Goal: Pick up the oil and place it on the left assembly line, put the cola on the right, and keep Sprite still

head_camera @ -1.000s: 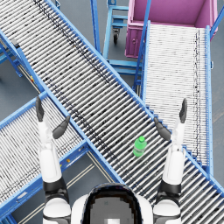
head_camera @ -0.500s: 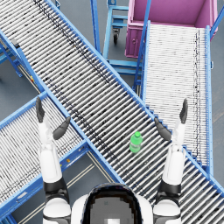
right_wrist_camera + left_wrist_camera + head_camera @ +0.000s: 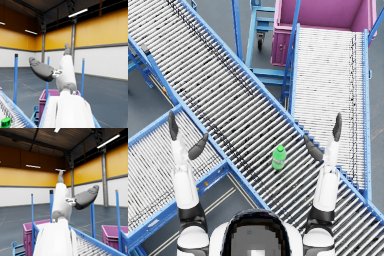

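Found the green bottle (image 3: 279,157) shifted a little up and to the left along the diagonal roller conveyor (image 3: 223,95) compared with a second earlier, and again compared with half a second earlier, upright each time. Noted no change in either arm. Saw the left hand (image 3: 180,142) raised at the lower left of the head view, over the edge of the left conveyor (image 3: 150,170), fingers straight and thumb splayed toward the centre, spread wide and holding nothing. Saw the right hand (image 3: 330,146) raised likewise at the lower right, by the near end of the right conveyor (image 3: 328,95), thumb angled inward, equally spread and holding nothing. Confirmed as much in both wrist views, each hand splayed against the yellow and white warehouse walls. Could read no brand or writing on the bottle; made out only a paler band round its middle. Took in a bright green body under a green cap, standing on the rollers just below and right of the frame's centre, between the two hands, apart from both and nearer the right one. Caught its cap alone in the lower left corner of the right wrist view, beside a blue rail. Spotted a purple bin (image 3: 328,20) at the upper right, at the far end of the right conveyor.
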{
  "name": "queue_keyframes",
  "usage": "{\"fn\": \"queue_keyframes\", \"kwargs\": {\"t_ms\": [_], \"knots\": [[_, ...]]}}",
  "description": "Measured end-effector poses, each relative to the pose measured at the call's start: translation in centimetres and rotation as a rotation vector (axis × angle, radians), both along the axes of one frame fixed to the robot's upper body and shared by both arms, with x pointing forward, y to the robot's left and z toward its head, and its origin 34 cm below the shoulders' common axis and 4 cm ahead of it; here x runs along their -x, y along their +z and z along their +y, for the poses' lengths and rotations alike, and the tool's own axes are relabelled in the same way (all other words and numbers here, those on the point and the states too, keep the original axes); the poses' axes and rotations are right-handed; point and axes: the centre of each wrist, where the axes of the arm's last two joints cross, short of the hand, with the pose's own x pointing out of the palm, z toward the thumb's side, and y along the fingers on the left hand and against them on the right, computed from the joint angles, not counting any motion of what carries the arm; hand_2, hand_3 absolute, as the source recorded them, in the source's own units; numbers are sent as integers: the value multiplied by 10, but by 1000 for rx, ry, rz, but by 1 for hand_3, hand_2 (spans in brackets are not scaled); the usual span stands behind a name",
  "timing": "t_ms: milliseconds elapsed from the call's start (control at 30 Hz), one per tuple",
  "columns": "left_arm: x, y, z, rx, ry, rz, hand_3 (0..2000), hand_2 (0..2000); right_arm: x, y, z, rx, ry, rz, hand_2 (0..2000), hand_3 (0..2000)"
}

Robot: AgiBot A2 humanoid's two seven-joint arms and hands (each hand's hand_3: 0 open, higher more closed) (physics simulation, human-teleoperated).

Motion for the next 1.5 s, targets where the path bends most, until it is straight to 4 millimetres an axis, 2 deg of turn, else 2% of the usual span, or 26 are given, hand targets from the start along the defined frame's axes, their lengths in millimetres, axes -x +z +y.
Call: {"fn": "queue_keyframes", "kwargs": {"t_ms": [300,1500], "knots": [[2,-3,-2,2,-6,4,0,0,1,7,-2,-2,-9,-28,0,0],[4,4,-5,1,-12,-22,0,0,2,11,0,-6,-4,-44,0,0]]}}
